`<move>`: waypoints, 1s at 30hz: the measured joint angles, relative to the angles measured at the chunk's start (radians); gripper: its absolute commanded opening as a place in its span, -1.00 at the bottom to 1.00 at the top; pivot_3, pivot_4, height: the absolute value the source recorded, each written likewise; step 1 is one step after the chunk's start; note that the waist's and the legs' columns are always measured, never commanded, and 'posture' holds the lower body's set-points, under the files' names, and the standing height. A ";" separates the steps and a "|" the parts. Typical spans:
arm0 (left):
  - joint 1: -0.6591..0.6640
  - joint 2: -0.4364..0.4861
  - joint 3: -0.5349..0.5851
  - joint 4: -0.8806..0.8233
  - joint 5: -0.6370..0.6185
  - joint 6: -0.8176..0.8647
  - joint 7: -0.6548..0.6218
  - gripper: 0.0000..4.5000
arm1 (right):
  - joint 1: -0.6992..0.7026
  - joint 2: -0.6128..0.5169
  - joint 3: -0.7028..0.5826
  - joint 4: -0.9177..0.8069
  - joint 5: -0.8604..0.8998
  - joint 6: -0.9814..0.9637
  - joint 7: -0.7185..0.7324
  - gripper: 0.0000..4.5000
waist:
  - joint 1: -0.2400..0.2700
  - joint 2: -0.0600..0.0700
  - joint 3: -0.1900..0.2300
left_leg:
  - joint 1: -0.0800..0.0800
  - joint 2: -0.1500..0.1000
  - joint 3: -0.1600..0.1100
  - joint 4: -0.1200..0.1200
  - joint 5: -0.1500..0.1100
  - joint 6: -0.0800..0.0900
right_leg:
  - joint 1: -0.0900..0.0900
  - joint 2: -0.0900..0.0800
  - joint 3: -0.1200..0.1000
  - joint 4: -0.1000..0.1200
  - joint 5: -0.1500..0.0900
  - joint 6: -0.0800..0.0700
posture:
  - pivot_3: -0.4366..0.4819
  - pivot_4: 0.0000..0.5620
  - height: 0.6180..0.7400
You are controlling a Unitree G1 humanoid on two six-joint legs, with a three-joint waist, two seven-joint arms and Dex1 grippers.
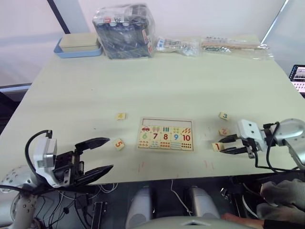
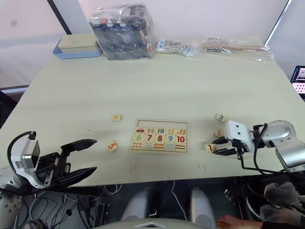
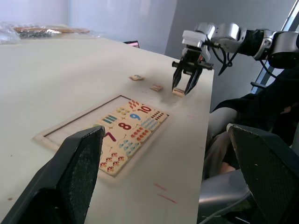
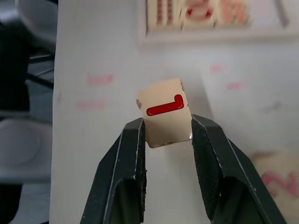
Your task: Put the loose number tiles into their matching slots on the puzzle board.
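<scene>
The puzzle board [image 1: 166,135] lies flat near the table's front, with 6 to 10 printed on it and its top row of slots [image 1: 164,122] bare. My right gripper [image 1: 218,147] is at the table surface to the board's right, shut on the tile with the red 1 [image 4: 164,112], one finger pressed to each side. Tiles 2 [image 1: 223,131] and 3 [image 1: 223,115] lie just beyond it. To the board's left lie tile 5 [image 1: 118,143] and, farther back, tile 4 [image 1: 121,116]. Left of tile 5, by the front edge, my left gripper [image 1: 97,155] stands open with nothing in it.
A blue tray [image 1: 78,45] with a lid, a plastic-wrapped box [image 1: 125,31] and clear bags [image 1: 233,45] line the table's far edge. A screen [image 1: 299,76] sits off the right side. A person's dark sleeve [image 3: 261,102] shows beyond the front right corner.
</scene>
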 measured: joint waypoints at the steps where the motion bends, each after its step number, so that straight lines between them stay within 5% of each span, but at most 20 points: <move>1: 0.002 0.000 0.009 0.000 0.000 0.001 0.004 1.00 | -0.034 -0.011 0.014 -0.085 0.007 0.091 -0.023 -0.61 | -0.001 0.000 0.000 | 0.000 0.000 0.000 0.000 0.000 0.000 | -0.001 0.000 0.000 0.000 0.000 0.000 | -0.05 -0.47 1.00; 6: 0.020 -0.005 0.042 0.002 -0.007 0.000 0.022 1.00 | -0.315 0.061 0.128 -0.295 0.042 0.552 -0.159 -0.61 | -0.005 -0.001 0.000 | -0.001 0.001 -0.001 0.000 0.000 0.000 | -0.003 -0.002 0.000 0.000 0.002 -0.003 | -0.05 -0.47 1.00; 13: 0.048 -0.006 0.117 0.052 -0.008 -0.005 0.025 1.00 | -0.642 0.312 0.300 -0.245 0.072 0.937 -0.335 -0.61 | -0.004 -0.001 -0.001 | -0.005 0.002 0.000 -0.002 0.000 -0.001 | -0.007 -0.003 -0.001 -0.002 0.002 -0.004 | -0.05 -0.47 1.00; 30: 0.107 -0.043 0.215 0.190 0.035 -0.102 0.035 1.00 | -0.859 0.738 0.561 0.285 -0.064 0.807 -0.525 -0.61 | -0.013 -0.002 -0.001 | -0.004 0.001 0.002 -0.003 0.000 -0.001 | -0.008 -0.001 -0.002 0.000 0.002 -0.004 | -0.05 -0.47 1.00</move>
